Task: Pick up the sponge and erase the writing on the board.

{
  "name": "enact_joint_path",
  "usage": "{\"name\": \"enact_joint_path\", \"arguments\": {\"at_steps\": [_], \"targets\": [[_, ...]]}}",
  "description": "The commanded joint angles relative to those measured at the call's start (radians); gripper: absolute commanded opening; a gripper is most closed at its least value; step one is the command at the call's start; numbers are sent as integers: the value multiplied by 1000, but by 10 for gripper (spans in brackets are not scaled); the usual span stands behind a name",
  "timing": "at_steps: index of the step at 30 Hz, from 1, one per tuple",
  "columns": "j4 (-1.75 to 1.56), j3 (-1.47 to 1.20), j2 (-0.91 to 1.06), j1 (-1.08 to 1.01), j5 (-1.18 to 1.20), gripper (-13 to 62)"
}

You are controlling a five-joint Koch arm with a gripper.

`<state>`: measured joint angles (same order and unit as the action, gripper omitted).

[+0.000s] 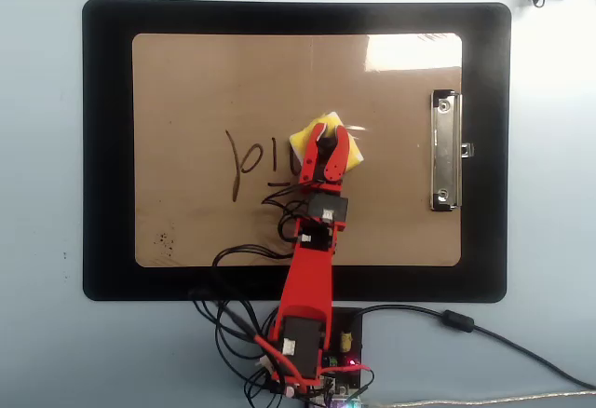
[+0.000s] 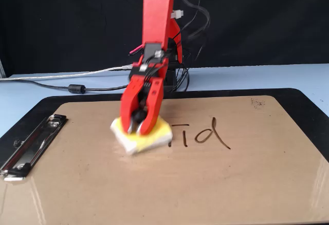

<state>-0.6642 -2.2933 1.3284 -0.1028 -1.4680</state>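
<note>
One camera hangs straight overhead, taking in the whole board [image 1: 186, 91] with the arm's base at the bottom edge. The other sits low and close at the board's [image 2: 205, 184] far side, facing the arm head-on. Both share the board, so left and right swap between them.

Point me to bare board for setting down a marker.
The board is bare above the writing, and below it at left. Crowded: mid-board, where the pincer holds the sponge; wires trail beneath. The clip takes the right edge.
</note>
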Motion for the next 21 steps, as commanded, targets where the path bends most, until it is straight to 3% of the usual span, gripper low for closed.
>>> {"name": "enact_joint_path", "arguments": {"at_steps": [1,4,9,11,14,19,21], "targets": [[-25,92,-101,21,-20,-79],[-31,15,-72,23,-18,-79],[-21,-425,351,34,-29,-79],[-18,-474,431,51,-34,-79],[-26,-408,330,141,-51,-79],[-9,18,-29,158,-54,-79],[60,35,-31,153,-52,-79]]}}
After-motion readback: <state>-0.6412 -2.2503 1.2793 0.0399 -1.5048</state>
